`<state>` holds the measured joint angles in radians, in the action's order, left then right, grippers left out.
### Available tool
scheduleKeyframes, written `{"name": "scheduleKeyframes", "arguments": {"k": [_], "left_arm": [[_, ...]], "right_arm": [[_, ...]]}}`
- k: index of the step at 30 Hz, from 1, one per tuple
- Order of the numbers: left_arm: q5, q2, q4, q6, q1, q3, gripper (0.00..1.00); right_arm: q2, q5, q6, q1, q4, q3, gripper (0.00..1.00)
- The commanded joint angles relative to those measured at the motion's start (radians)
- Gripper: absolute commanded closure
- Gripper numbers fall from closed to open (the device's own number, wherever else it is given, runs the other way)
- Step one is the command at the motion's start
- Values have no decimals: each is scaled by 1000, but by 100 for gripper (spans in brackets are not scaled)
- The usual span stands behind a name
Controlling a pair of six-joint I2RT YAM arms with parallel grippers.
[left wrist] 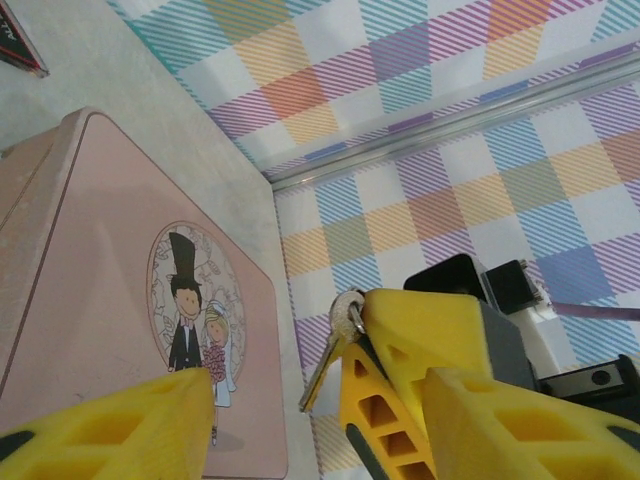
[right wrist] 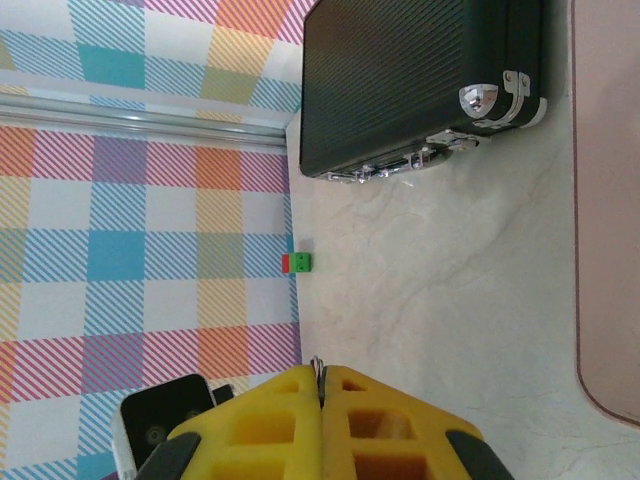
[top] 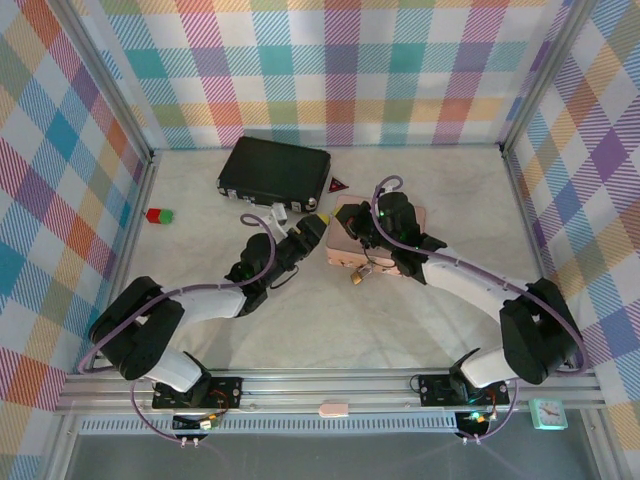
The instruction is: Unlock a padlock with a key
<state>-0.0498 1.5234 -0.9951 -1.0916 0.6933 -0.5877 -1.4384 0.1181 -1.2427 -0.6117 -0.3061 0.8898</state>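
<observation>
Now L arm (top: 215, 295) out by pink box (left wrist: 90, 300), L fingers (left wrist: 100, 430) released; R fingers (right wrist: 290, 420) grip key (left wrist: 322, 373).

The right end effector (left wrist: 358, 335) hides part of the key (left wrist: 321, 376); the pink box (left wrist: 100, 300) is cropped.

Gleams as bare, polished silvery metal on the key (left wrist: 323, 370), lower middle of the left wrist view. Looks like matt yellow moulded plastic on the jaws of the right gripper (right wrist: 321, 375). Reads smooth and matt on the pink box (left wrist: 90, 300) lid, finely ribbed on the black case (right wrist: 420, 70), mirror-bright on its latches (right wrist: 487, 100). Appears pale, marbled and faintly satin across the table (right wrist: 440, 290).
</observation>
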Motion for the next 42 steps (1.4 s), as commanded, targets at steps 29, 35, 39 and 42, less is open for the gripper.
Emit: {"name": "scheduleKeyframes", "arguments": {"k": [29, 35, 39, 42], "left_arm": [[-240, -88, 157, 168, -90, -87, 100], [-481, -162, 511, 421, -146, -222, 100], [-666, -182, 726, 575, -180, -324, 100], [-766, -191, 861, 675, -187, -387, 100]], "right_arm": [[137, 149, 348, 108, 168, -21, 40], [219, 359, 546, 231, 313, -9, 30], [245, 540, 672, 297, 351, 9, 31], [271, 637, 727, 316, 333, 9, 33]]}}
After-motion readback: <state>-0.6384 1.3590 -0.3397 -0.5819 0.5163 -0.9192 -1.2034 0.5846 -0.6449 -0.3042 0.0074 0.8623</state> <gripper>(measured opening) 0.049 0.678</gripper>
